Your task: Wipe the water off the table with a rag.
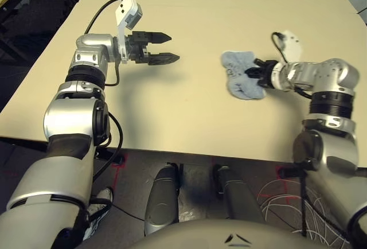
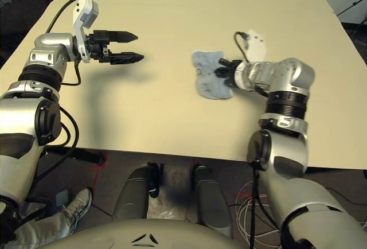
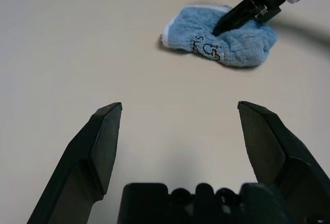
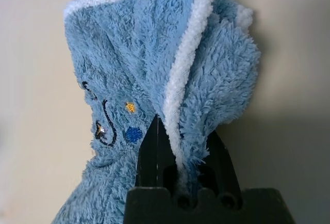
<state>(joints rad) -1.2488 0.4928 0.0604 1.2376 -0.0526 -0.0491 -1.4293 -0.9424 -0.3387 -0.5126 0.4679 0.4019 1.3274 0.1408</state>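
right gripper (image 1: pixel 250 72) is clamped on the rag (image 1: pixel 239 80), its two black fingers pinching a fold beside the whitish edge strip, and the cloth lies bunched on the table (image 1: pixel 189 8) right of centre. left gripper (image 1: pixel 166 47) hangs above the tabletop well to the rag's left, fingers spread apart and holding nothing. wide bare cream surface runs between the two grippers and beyond them toward the far edge; the near edge passes just below both forearms, with less room there. the rag is light blue fluffy terry, crumpled, with a small dark printed mark carrying blue and orange dots.
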